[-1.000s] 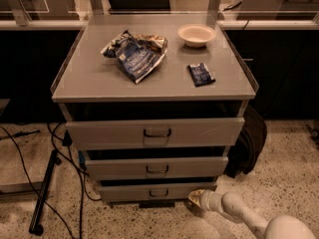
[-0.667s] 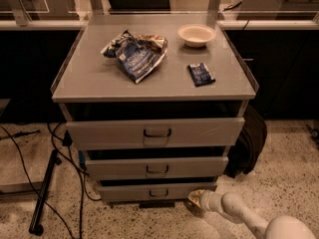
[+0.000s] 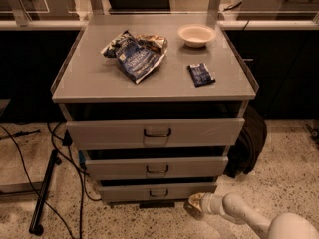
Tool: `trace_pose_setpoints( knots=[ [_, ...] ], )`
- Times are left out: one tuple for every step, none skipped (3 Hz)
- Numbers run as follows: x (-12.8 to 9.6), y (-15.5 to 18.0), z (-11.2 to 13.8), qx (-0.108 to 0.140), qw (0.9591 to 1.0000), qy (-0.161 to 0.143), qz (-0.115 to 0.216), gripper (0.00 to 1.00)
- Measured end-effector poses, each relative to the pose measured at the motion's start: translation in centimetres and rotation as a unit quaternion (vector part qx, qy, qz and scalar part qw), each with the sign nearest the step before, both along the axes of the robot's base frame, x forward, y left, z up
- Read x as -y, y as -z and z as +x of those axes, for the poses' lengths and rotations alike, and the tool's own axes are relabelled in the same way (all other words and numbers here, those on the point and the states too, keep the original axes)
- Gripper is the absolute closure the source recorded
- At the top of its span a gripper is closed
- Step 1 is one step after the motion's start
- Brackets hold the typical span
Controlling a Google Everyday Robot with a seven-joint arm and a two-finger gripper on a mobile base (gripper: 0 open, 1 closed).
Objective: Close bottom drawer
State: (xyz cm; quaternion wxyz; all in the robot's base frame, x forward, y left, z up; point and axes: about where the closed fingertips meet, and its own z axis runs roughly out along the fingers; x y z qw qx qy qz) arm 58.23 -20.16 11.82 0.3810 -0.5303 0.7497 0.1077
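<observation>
The bottom drawer (image 3: 157,191) is the lowest grey drawer of the cabinet, with a small dark centre pull handle (image 3: 158,193). It stands pulled out a little, with a dark gap above its front panel. My gripper (image 3: 194,206) is low near the floor, just below the drawer's right end, on a white arm (image 3: 249,217) that comes in from the lower right.
The mid-sized drawer (image 3: 156,167) and the widest top drawer (image 3: 155,132) also stand partly out. On the cabinet top lie a chip bag (image 3: 135,54), a white bowl (image 3: 196,35) and a small blue packet (image 3: 201,74). A dark bag (image 3: 249,143) leans at the right; cables and a black stand (image 3: 46,188) at the left.
</observation>
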Motion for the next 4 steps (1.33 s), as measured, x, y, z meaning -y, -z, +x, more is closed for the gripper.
trace_pose_setpoints(
  knots=[
    [-0.6, 0.2, -3.0, -0.037, 0.9991, -0.021, 0.005, 1.00],
    [-1.3, 0.3, -6.7, -0.085, 0.9955, -0.039, 0.014, 1.00],
    [-1.6, 0.5, -7.4, -0.093, 0.9947, -0.042, 0.016, 0.83],
    [-1.6, 0.5, -7.4, -0.093, 0.9946, -0.042, 0.016, 0.60]
  ],
)
